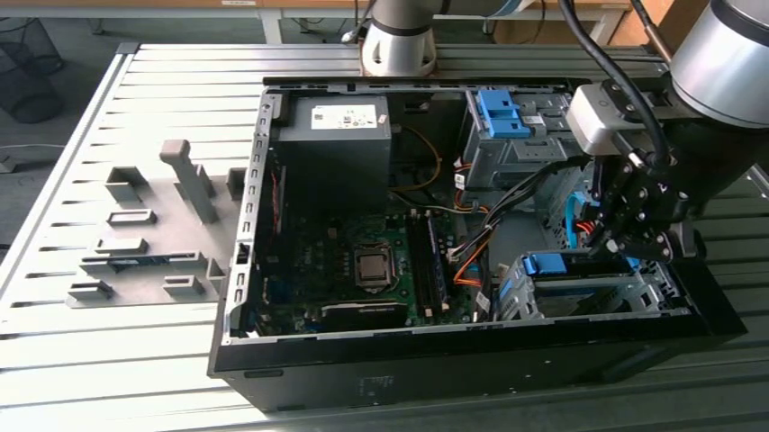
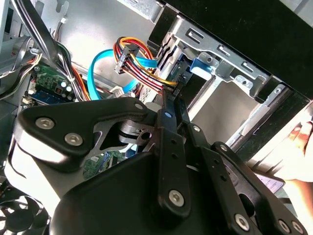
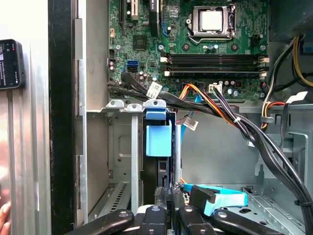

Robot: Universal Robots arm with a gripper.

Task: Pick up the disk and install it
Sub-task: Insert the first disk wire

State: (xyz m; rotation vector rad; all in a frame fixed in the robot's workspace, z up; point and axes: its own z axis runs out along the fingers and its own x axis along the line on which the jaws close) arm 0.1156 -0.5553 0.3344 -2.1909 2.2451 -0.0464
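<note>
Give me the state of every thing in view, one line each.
computer case: open, side panel off, lying on its side.
disk: on edge in the drive cage, blue carrier end showing.
gripper: close to the disk's carrier end.
CPU socket: uncovered, no cooler fitted.

Open computer case [image 1: 481, 337], motherboard [image 1: 348, 270], perhaps grey fixtures [image 1: 144, 234].

1. Case [image 1: 481, 346]: black outside, grey metal within.
2. Motherboard [image 3: 195, 34]: green, with a silver socket [image 3: 212, 20].
3. Disk carrier [image 3: 158, 132]: light blue.
4. Cables [image 2: 142, 61]: yellow, orange, red and black; one flat blue.
5. Gripper [image 2: 172, 105]: black with silver screws.
6. Table [image 1: 85, 351]: pale grey slats.
</note>
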